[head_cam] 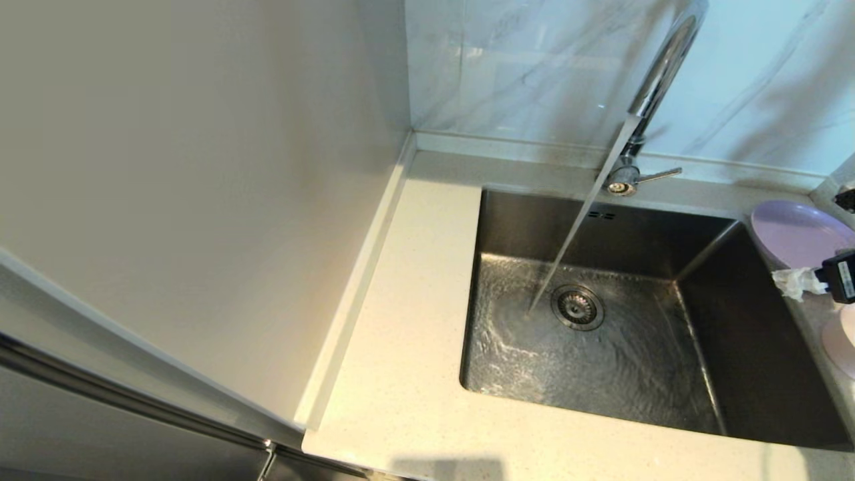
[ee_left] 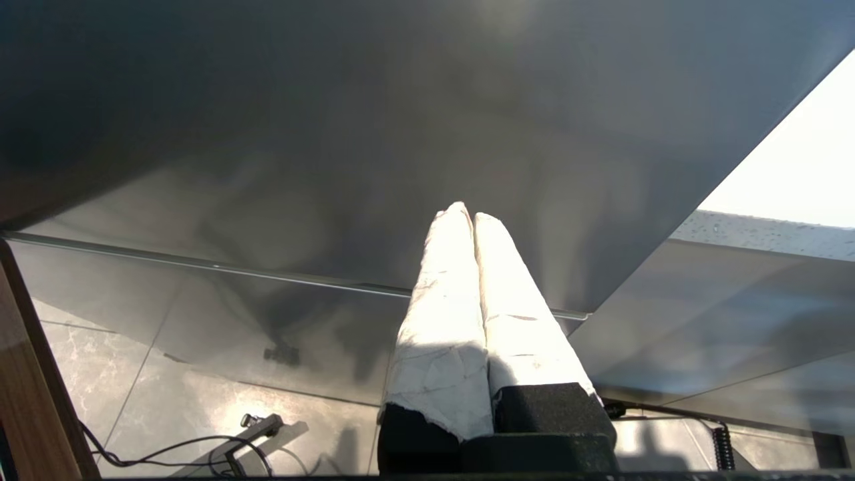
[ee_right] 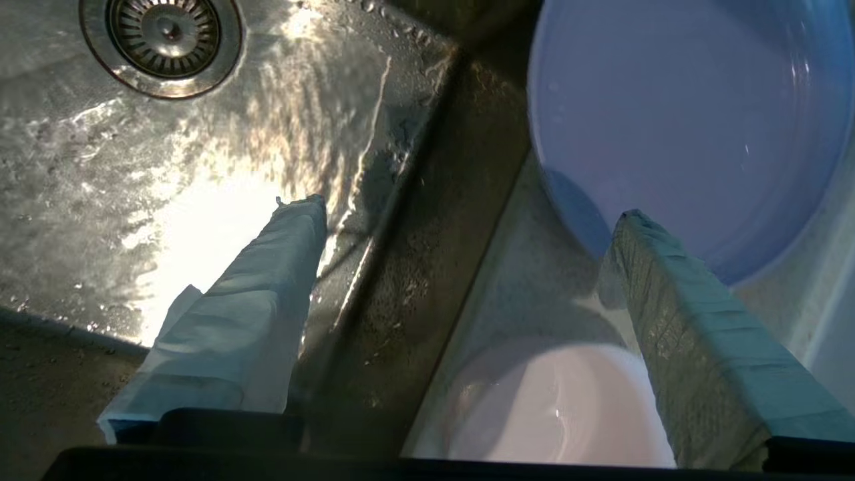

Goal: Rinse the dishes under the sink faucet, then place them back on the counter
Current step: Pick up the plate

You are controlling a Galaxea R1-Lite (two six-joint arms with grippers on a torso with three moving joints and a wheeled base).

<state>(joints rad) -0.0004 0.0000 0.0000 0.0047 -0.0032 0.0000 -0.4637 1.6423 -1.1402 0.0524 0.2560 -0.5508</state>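
Water runs from the chrome faucet (head_cam: 658, 73) into the steel sink (head_cam: 601, 361) and lands beside the strainer drain (head_cam: 578, 307). The lilac plate (head_cam: 798, 234) (ee_right: 681, 120) and the pale pink bowl (head_cam: 843, 341) (ee_right: 561, 407) both rest on the counter strip to the right of the basin. My right gripper (ee_right: 465, 208) hovers open over the sink's right rim. One of its fingers (ee_right: 267, 294) is over the basin, the other over the counter between plate and bowl, and it holds nothing. My left gripper (ee_left: 467, 215) is shut and empty, parked low in front of a grey cabinet panel.
The cream speckled counter (head_cam: 401, 334) runs along the sink's left and front. A plain wall panel (head_cam: 200, 167) stands on the left, and marble-veined tiles (head_cam: 521, 67) stand behind. The faucet lever (head_cam: 658, 175) points right. A dark object (head_cam: 845, 199) sits at the far right edge.
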